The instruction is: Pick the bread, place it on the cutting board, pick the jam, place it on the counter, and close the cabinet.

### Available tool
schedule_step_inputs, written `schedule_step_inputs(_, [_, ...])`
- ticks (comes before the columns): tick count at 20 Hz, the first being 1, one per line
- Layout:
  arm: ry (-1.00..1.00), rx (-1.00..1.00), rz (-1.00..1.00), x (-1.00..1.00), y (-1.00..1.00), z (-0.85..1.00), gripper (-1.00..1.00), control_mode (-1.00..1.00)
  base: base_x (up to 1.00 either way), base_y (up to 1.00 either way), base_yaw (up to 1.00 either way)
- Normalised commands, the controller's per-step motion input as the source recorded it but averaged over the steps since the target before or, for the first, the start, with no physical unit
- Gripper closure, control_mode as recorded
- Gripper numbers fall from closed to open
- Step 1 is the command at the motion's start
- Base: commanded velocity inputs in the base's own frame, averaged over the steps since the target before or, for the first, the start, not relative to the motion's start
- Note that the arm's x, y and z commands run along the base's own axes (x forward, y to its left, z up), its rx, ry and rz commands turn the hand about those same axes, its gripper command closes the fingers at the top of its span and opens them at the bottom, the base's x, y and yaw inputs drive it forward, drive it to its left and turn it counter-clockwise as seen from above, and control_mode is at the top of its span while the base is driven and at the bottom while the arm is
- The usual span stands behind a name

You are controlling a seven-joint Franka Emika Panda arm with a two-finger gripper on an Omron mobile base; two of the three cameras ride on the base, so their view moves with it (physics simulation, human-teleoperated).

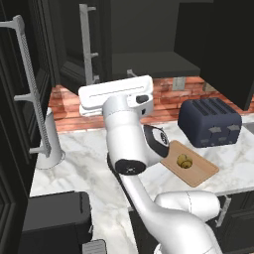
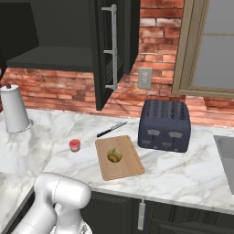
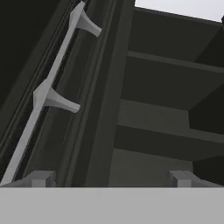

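The bread (image 2: 114, 155) (image 1: 184, 161), a round golden bun, lies on the wooden cutting board (image 2: 130, 167) (image 1: 201, 173). The jam (image 2: 74, 145), a small red jar, stands upright on the marble counter (image 2: 173, 176) left of the board. The black upper cabinet (image 2: 59, 57) is open, its door (image 2: 104, 68) swung out with a silver bar handle (image 2: 113, 48). My gripper (image 3: 111, 179) is raised in front of the cabinet, open with nothing between its fingertips (image 3: 40, 178). It faces the door's handle (image 3: 48, 94) and the bare shelves (image 3: 170, 87). My white hand (image 1: 116, 94) is up at shelf height.
A dark blue toaster (image 2: 164, 124) (image 1: 211, 121) stands right of the board, and a black knife (image 2: 112, 129) lies behind it. A paper towel roll (image 2: 13, 108) (image 1: 49, 141) stands at the left. A sink (image 2: 226, 151) is at the far right.
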Motion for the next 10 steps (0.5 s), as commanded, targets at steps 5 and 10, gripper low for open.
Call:
schedule_step_inputs(5, [0.0, 0.01, 0.0, 0.0, -0.37, 0.0, -1.0, -1.0, 0.0, 0.0, 0.0])
schedule_step_inputs(10, [0.0, 0.03, 0.0, -0.09, -0.4, 0.0, -1.0, -1.0, 0.0, 0.0, 0.0])
